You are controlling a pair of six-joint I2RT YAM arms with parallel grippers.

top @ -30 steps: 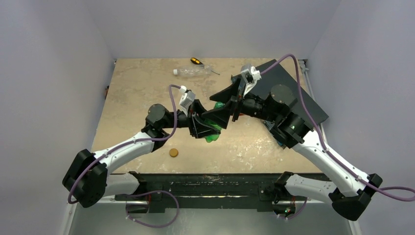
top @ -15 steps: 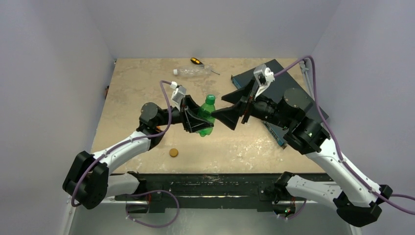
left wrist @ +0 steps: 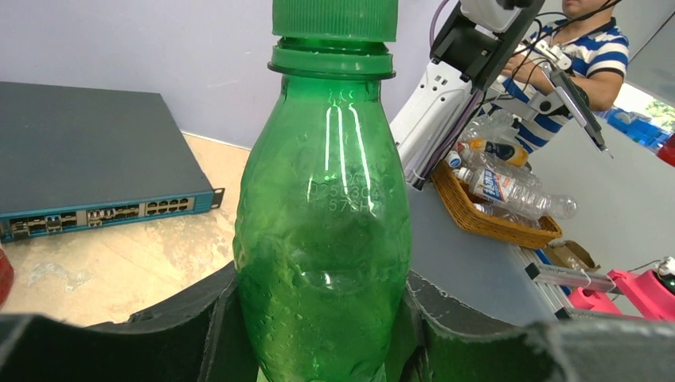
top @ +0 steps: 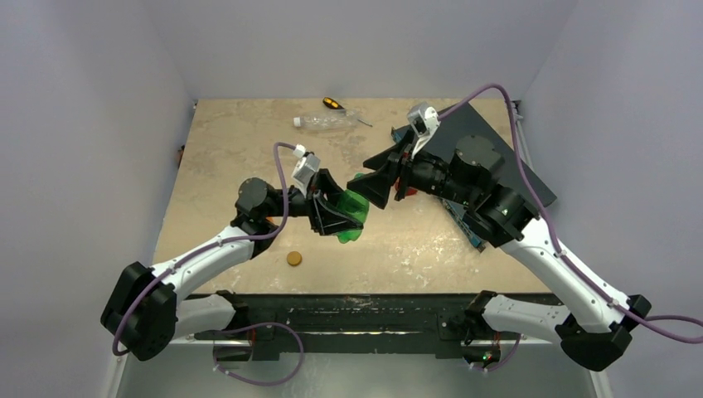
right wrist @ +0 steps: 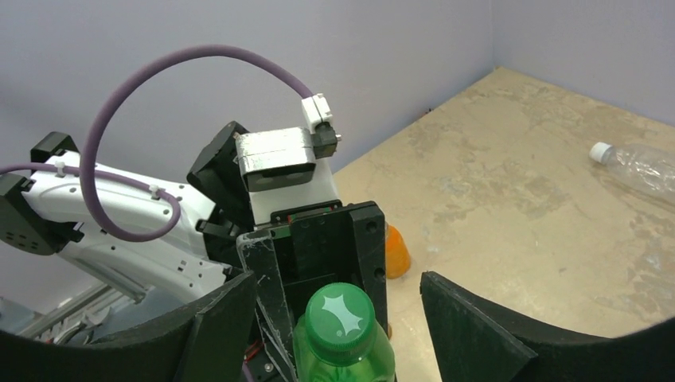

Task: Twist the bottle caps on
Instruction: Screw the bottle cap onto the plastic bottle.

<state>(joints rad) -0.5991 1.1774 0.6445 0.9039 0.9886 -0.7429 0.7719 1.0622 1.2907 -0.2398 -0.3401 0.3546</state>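
Green bottle point(left wrist: 322, 239) looks empty, so probably light, thin-walled and slick, and likely to dent under a hard squeeze. It is held over mid-table point(top: 232, 149), with the left gripper point(top: 336, 217) pinching its lower body. The ribbed cap point(right wrist: 340, 314) on the neck is the stiff place to grab, and the right gripper point(right wrist: 338, 286) is spread either side of it, not touching.

Brought right gripper point(right wrist: 336, 285) back in, spread astride cap point(right wrist: 341, 313); tipped bottle point(top: 355, 209) lower, neck over toward it.
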